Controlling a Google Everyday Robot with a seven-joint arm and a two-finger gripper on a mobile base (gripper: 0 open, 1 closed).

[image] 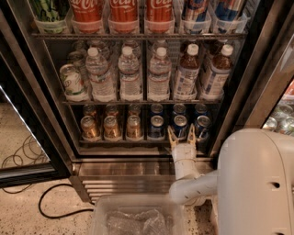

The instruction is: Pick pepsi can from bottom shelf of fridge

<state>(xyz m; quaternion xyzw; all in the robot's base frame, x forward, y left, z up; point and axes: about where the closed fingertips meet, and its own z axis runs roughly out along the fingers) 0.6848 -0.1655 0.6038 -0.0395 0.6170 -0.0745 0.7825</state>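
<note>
The fridge point(41, 87) stands open in front of me. Its bottom shelf point(121, 142) holds gold-brown cans point(111, 127) on the left and blue pepsi cans on the right. Three pepsi cans stand in the front row, with more behind them. My gripper point(182, 136) is open at the shelf's front edge. Its yellowish fingers point(171, 137) stand to either side of the lower part of the middle front pepsi can point(179, 125). I cannot tell whether they touch it. My white arm point(188, 181) rises to it from the lower right.
Water bottles point(130, 75) and darker bottles point(187, 73) fill the rack above, with red Coca-Cola containers point(123, 10) higher up. The ribbed steel base point(124, 169) lies below the shelf. A clear plastic bin point(138, 215) sits on the floor in front. A black cable point(55, 202) lies on the left.
</note>
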